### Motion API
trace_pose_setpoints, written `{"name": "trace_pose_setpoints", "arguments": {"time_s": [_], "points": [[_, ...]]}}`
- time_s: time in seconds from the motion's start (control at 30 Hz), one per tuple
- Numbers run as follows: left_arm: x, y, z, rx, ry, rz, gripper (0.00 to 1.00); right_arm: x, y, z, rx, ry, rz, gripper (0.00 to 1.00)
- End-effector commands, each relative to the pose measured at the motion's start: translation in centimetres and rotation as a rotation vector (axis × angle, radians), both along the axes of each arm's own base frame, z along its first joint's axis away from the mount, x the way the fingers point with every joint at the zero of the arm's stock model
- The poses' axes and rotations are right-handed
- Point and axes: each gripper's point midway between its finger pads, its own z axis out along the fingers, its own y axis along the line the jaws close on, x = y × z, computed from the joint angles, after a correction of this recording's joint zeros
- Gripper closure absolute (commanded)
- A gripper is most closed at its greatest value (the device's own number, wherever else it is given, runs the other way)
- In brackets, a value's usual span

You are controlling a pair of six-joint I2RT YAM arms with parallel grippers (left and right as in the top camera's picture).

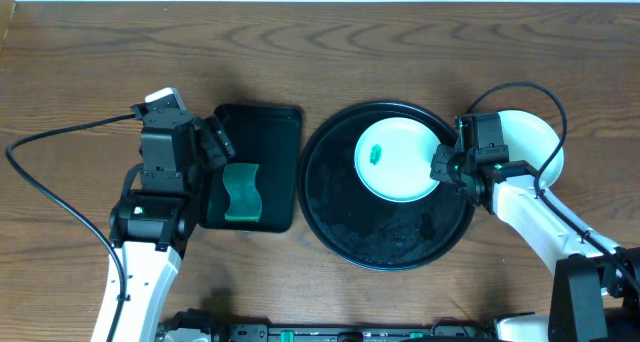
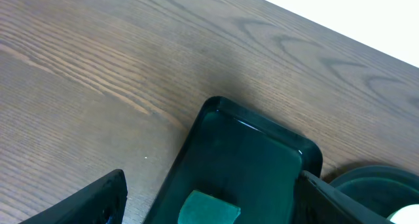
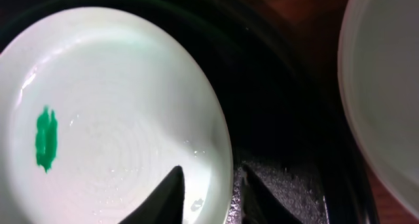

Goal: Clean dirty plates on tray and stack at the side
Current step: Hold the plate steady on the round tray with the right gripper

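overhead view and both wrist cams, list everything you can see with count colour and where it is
table: one, brown wood grain, under everything
round tray: one, black, centre of the table
mint plate: one, pale mint, on the round tray toward its far right side
smear: one, green, on the left part of the mint plate
white plate: one, white, on the table just right of the round tray
rectangular tray: one, black, left of the round tray
sponge: one, green, on the rectangular tray
left gripper: one, black, above the rectangular tray, jaws wide open
right gripper: one, black, jaws either side of the mint plate's right rim, grip unclear
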Motion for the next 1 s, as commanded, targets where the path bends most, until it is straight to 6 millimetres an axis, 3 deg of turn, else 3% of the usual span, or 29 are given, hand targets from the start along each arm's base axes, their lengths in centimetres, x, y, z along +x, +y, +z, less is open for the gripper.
{"name": "trace_pose_setpoints", "arguments": {"time_s": [0.0,0.1,0.17,0.2,0.43,0.57,0.7,0.8,0.97], "points": [[0.3,0.4,0.8,0.013,-0.021,0.012,0.18,-0.2,-0.1,-0.9,-0.026,0.015,0.016,0.76],[0.3,0.4,0.8,0.013,-0.021,0.012,0.18,0.0,0.0,-1.8,-0.033,0.023,0.036,0.78],[0.3,0.4,0.8,0.013,-0.021,0.012,0.18,0.3,0.0,-2.4,-0.04,0.023,0.049,0.87],[0.3,0.4,0.8,0.013,-0.021,0.012,0.18,0.4,0.0,-2.4,-0.044,0.018,0.056,0.88],[0.3,0.4,0.8,0.013,-0.021,0.012,0.18,0.7,-0.2,-2.2,-0.063,0.003,0.079,0.86],[0.3,0.4,0.8,0.013,-0.021,0.012,0.18,1.1,-0.4,-1.5,-0.055,-0.019,0.07,0.95],[0.3,0.4,0.8,0.013,-0.021,0.012,0.18,1.0,-0.5,0.4,-0.064,-0.059,0.087,0.92],[0.3,0.4,0.8,0.013,-0.021,0.012,0.18,0.5,-0.7,1.3,-0.068,-0.064,0.094,0.82],[0.3,0.4,0.8,0.013,-0.021,0.012,0.18,0.1,-1.6,0.6,-0.117,-0.037,0.068,0.83]]}}
